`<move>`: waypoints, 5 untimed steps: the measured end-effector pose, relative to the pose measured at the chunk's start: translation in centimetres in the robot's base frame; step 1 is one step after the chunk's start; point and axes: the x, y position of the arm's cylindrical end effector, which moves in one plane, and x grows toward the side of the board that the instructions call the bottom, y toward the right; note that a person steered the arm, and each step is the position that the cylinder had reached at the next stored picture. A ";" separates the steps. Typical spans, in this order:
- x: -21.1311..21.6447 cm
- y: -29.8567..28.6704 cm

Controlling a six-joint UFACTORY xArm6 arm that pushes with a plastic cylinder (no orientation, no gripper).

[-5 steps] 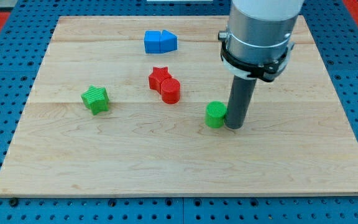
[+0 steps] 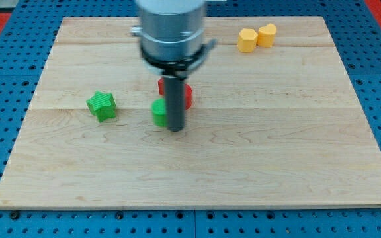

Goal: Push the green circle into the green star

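Bench [image 2: 296,165] carries all blocks. Green star [image 2: 102,106] sits at the view's left. Green circle [image 2: 159,112] lies to its right, apart from it, near the bench's middle. My tip [image 2: 175,127] stands touching the circle's right side. Red blocks [image 2: 186,94] sit just behind the rod, partly hidden; shapes unclear. Two yellow blocks [image 2: 256,37] lie touching at the view's top right, well apart from the rest.

Bright, even light; moving arm and rod blurred.
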 end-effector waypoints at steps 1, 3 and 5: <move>0.7 -0.7; -2.2 -2.3; -1.1 -6.7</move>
